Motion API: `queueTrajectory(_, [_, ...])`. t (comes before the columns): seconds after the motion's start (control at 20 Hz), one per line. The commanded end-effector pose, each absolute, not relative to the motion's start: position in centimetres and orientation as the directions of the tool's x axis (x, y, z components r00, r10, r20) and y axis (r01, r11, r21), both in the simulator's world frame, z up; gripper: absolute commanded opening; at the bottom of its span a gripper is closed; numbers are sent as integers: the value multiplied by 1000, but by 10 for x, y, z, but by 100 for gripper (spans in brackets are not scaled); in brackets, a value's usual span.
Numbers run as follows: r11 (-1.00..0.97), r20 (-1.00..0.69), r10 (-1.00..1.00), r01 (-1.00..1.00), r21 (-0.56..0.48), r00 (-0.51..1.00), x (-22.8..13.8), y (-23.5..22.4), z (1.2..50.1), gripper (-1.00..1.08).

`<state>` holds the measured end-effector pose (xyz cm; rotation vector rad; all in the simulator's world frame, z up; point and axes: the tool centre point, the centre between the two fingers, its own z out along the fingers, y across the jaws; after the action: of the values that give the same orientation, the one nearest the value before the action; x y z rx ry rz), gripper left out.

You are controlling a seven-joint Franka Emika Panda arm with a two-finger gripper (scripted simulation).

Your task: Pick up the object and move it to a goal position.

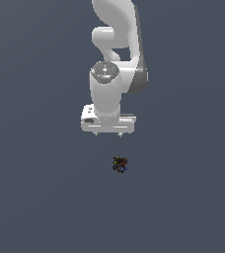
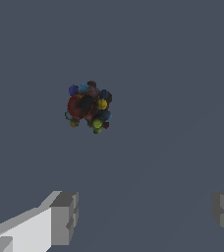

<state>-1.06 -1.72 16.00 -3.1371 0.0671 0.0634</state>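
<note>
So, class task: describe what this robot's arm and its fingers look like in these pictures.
The arm is glossy white with rounded, bulbous links and grey shading at the joints; one joint cap is a silvery-grey disc. It ends in a wide, flat white hand block. The gripper has two blocky fingers, white behind and grey at the pads. No cables are visible, but there are small dark markings on the hand block.

Both renders are evenly and rather dimly lit, with a flat slate-grey ground (image 1: 35, 197) showing no cast shadows or glare. The white arm (image 1: 115, 54) is shaded softly, with a faint highlight on its round cap. Edges look coarse and pixelated, not blurred. The object (image 2: 88, 107), out ahead of the wide-apart jaws, is dark and muddy in detail.
</note>
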Motion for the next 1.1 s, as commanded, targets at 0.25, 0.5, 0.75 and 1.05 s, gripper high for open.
queueTrajectory(0.25, [-1000, -53, 0, 0, -1, 999, -12, 1, 158, 100])
queueTrajectory(0.5, [-999, -64, 38, 38, -1, 997, -14, 15, 158, 100])
queueTrajectory(0.75, [-1000, -60, 22, 22, -1, 998, -10, 15, 154, 100])
queueTrajectory(1.05, [-1000, -48, -29, -29, 0, 998, 7, 20, 141, 100])
